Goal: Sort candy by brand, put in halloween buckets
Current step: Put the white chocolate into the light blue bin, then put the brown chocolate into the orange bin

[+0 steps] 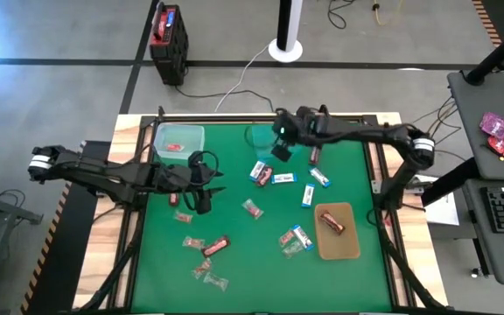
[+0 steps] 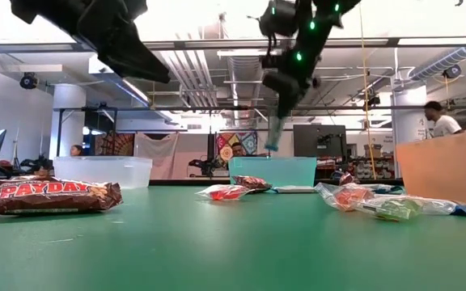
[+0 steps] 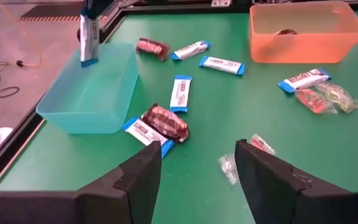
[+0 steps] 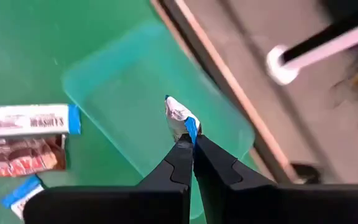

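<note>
- left gripper (image 1: 201,188) hovers with its fingers spread and empty over the left side of the green mat, near the pale mint bucket (image 1: 179,142).
- right gripper (image 4: 188,144) pinches a white-and-blue packet (image 4: 180,117) above the translucent teal bucket (image 4: 160,99); best to release only while centred over the tub.
- crinkly wrapped candy (image 1: 254,208) lies scattered; one brown bar sits in the shallow amber tray (image 1: 339,245).

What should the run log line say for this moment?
right hand: shut on white-and-blue packet, above teal bucket | left hand: open, empty, over the table | amber tray: holds one bar
</note>
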Robot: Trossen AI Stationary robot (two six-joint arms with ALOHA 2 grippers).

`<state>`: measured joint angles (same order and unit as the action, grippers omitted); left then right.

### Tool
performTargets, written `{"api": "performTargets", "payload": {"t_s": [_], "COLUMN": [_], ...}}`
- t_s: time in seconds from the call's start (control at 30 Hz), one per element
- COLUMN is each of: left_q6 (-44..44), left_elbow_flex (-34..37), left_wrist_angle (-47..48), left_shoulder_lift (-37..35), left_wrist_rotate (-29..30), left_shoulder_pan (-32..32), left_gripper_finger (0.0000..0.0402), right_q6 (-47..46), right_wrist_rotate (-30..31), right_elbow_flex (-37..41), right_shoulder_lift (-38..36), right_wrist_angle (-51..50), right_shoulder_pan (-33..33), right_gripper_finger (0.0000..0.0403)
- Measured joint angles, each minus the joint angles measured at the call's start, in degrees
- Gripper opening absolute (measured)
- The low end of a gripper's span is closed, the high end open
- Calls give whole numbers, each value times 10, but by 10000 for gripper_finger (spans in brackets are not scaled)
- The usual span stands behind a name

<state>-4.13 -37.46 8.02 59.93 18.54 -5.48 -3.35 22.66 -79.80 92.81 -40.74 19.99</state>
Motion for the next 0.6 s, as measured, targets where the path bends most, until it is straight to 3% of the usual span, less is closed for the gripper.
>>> {"api": "performTargets", "payload": {"t_s": [0.13,0.3,0.6], "left_q6": [-9,-11,-11], "left_elbow_flex": [3,4,4], "left_wrist_angle": [0,2,2], "left_shoulder_lift": [3,11,13], "left_wrist_rotate": [0,0,0], "left_shoulder_pan": [-1,-6,-15], "left_gripper_finger": [184,182,182], "right_q6": [-39,-44,-42], "right_wrist_rotate": [-92,-108,-142], "right_elbow_flex": [2,2,-6], "right_shoulder_lift": [23,30,29], "right_wrist_angle": [6,7,8], "right_shoulder_pan": [60,88,81], "right_gripper_finger": [12,44,136]}}
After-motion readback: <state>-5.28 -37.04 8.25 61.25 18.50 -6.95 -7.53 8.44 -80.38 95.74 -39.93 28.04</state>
